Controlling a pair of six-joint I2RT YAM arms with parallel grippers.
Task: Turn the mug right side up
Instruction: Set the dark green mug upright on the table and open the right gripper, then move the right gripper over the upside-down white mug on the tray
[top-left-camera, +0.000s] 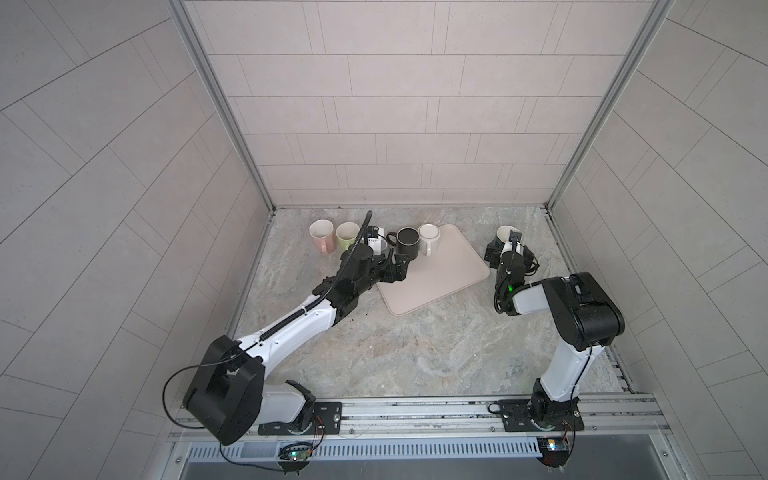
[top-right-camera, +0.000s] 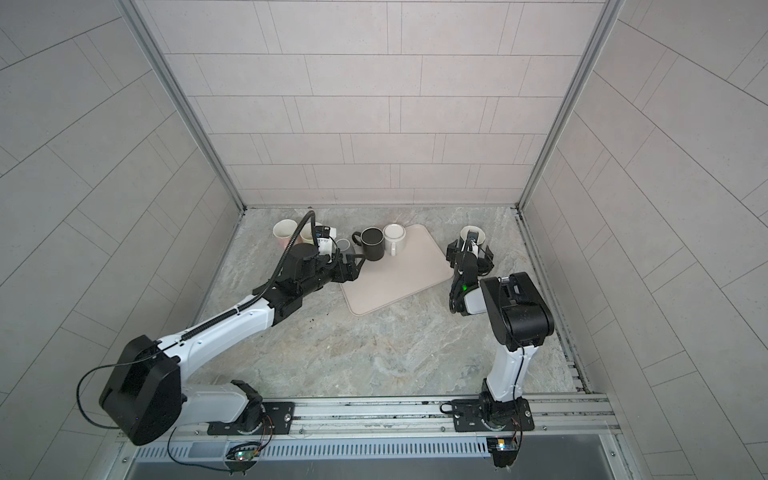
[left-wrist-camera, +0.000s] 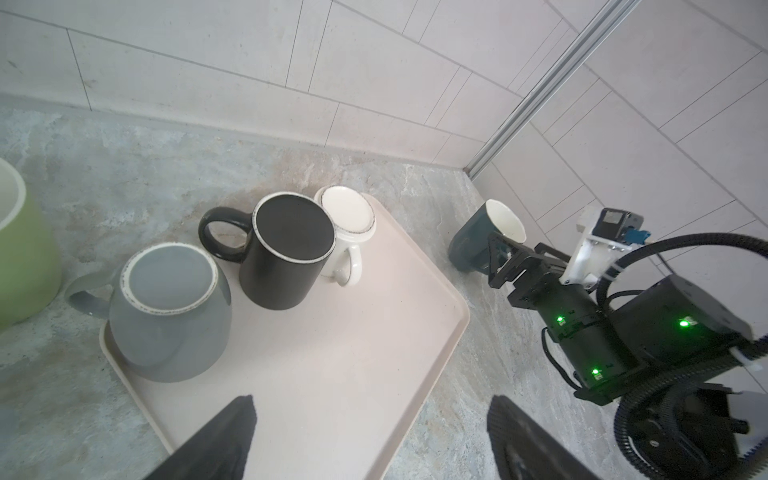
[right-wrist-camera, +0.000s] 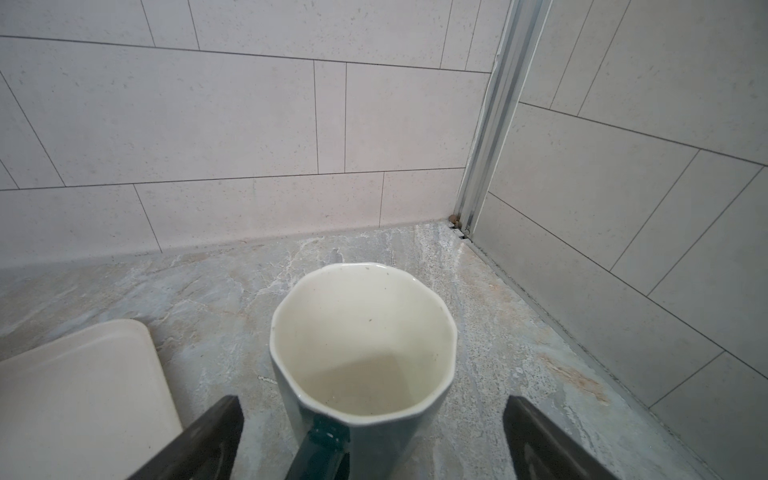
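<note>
Mugs stand in a row along the far side of the grey marbled tabletop (top-left-camera: 415, 353). At far left, an upright pale pink ceramic mug (top-left-camera: 322, 239) is just beside an upright light green ceramic mug (top-left-camera: 347, 235), both off the tray.

The left gripper (left-wrist-camera: 372, 403) hovers over the near left part of the flat beige plastic tray (top-left-camera: 440, 274). Its jaws are spread wide and hold nothing.

Three mugs sit base up along the tray's far left edge:
- a rounded grey ceramic mug (left-wrist-camera: 170, 316), with its handle overhanging the rim;
- a straight black ceramic mug (top-left-camera: 406, 243), touching or nearly touching its neighbour;
- a white ceramic mug (top-left-camera: 429, 241) at the far corner.

Right of the tray, apart from it, a faceted dark teal ceramic mug with a cream interior (right-wrist-camera: 361, 345) stands upright on the tabletop. Its mouth faces up and its handle points toward the near side.

The right gripper (right-wrist-camera: 372, 401) is at this mug. Its jaws are spread wide on either side of the body, clear of the walls.
</note>
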